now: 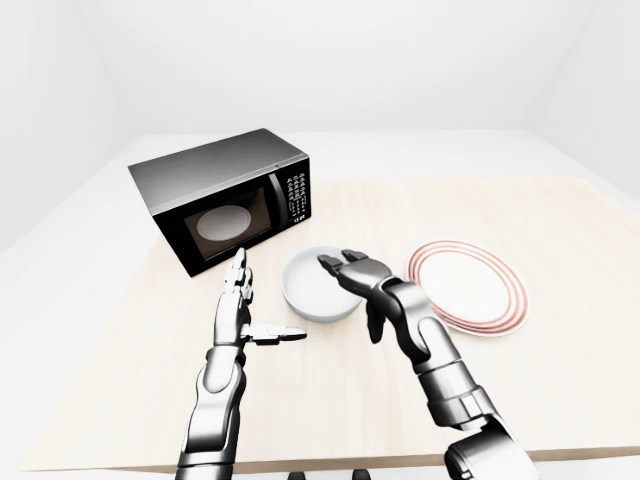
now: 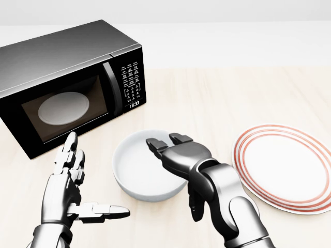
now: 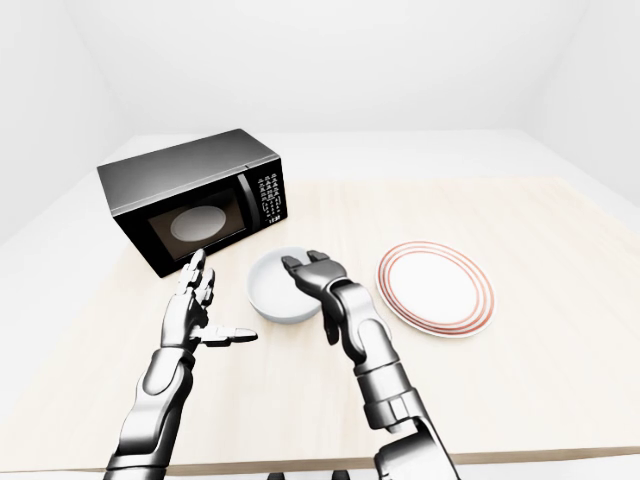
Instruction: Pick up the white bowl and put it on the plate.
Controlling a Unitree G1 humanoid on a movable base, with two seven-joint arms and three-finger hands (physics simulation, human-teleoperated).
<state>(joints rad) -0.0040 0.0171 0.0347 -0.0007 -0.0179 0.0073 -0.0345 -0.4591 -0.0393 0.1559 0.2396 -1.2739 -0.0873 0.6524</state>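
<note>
The right hand covers the right rim of the white bowl — contact cannot be told. In the head view the microwave and plate run off the edges; the keypad labels are too small to read.

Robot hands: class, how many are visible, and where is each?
2. The left hand hovers open below the microwave; the right hand reaches over the white bowl's right rim.
</note>
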